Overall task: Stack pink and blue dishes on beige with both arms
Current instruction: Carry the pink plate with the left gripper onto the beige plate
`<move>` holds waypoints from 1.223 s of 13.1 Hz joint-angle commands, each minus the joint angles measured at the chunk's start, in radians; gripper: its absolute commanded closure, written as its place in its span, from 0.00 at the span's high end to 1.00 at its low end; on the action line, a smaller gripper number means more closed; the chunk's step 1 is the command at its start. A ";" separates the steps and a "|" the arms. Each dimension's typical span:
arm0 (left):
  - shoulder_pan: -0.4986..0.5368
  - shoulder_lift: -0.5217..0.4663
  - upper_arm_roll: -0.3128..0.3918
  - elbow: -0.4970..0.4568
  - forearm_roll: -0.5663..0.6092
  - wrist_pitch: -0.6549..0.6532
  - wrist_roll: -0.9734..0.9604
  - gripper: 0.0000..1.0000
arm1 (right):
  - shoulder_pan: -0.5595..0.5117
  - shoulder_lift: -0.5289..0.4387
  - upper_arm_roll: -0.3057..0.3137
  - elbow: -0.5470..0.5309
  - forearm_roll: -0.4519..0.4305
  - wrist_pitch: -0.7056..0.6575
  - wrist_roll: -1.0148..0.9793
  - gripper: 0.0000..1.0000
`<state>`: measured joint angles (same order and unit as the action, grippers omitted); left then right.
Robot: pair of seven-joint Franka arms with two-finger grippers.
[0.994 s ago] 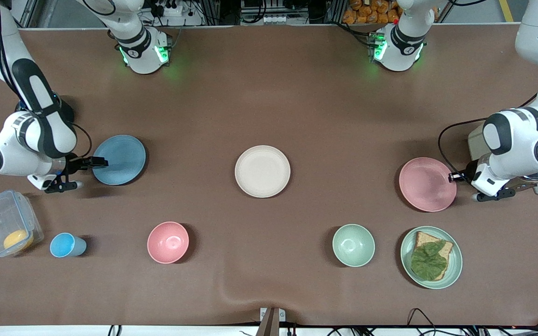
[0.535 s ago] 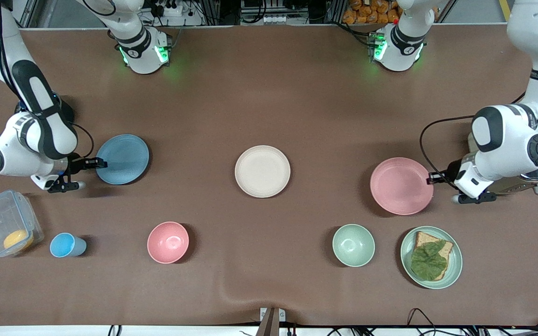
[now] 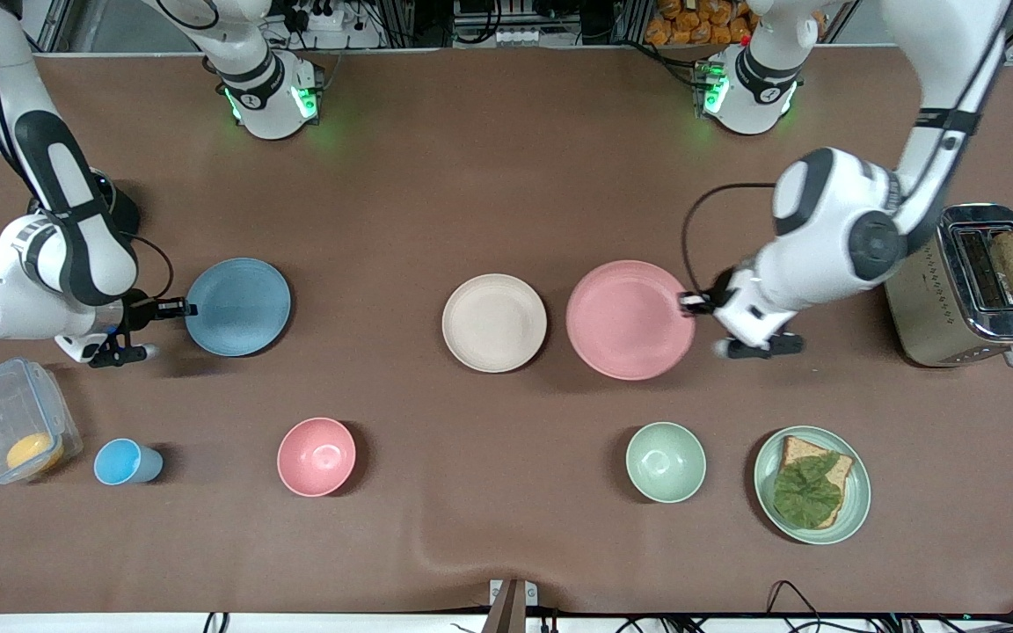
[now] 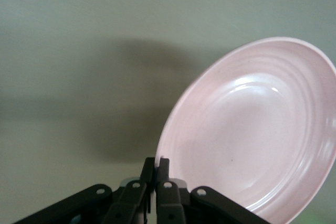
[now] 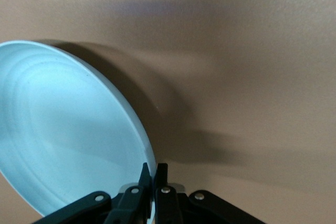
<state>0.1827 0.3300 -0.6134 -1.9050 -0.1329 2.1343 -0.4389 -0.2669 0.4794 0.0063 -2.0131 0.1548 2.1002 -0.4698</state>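
Note:
The beige plate (image 3: 494, 322) lies flat at the middle of the table. My left gripper (image 3: 689, 303) is shut on the rim of the pink plate (image 3: 630, 319), which hangs over the table just beside the beige plate, toward the left arm's end. In the left wrist view the left gripper (image 4: 156, 163) pinches the edge of the pink plate (image 4: 252, 129). My right gripper (image 3: 183, 308) is shut on the rim of the blue plate (image 3: 238, 306) at the right arm's end. In the right wrist view the right gripper (image 5: 153, 170) clamps the blue plate (image 5: 68, 129), which is tilted over its shadow.
Nearer the front camera stand a pink bowl (image 3: 317, 456), a green bowl (image 3: 666, 462), a green plate with bread and a leaf (image 3: 812, 484), a blue cup (image 3: 124, 462) and a clear box (image 3: 10, 431). A toaster (image 3: 968, 286) holding a bread slice sits at the left arm's end.
The left arm has carried the pink plate from the left arm's end up to the beige plate. The right gripper has shut on the blue plate's rim and nudged it toward the middle.

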 commanded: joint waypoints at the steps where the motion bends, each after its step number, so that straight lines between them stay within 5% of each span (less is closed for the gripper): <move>1: -0.110 0.082 0.004 0.063 -0.008 0.044 -0.107 0.00 | 0.009 0.007 -0.003 0.043 0.020 -0.051 -0.004 0.00; 10: -0.288 0.300 0.017 0.038 0.021 0.344 -0.198 0.00 | 0.032 0.007 -0.003 0.187 0.020 -0.232 0.071 0.00; 16: -0.420 0.343 0.133 0.060 0.044 0.395 -0.202 0.00 | 0.156 0.005 -0.003 0.338 0.025 -0.430 0.285 0.00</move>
<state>-0.1930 0.6640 -0.5158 -1.8751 -0.1111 2.5231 -0.6173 -0.1524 0.4798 0.0087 -1.7059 0.1615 1.7018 -0.2537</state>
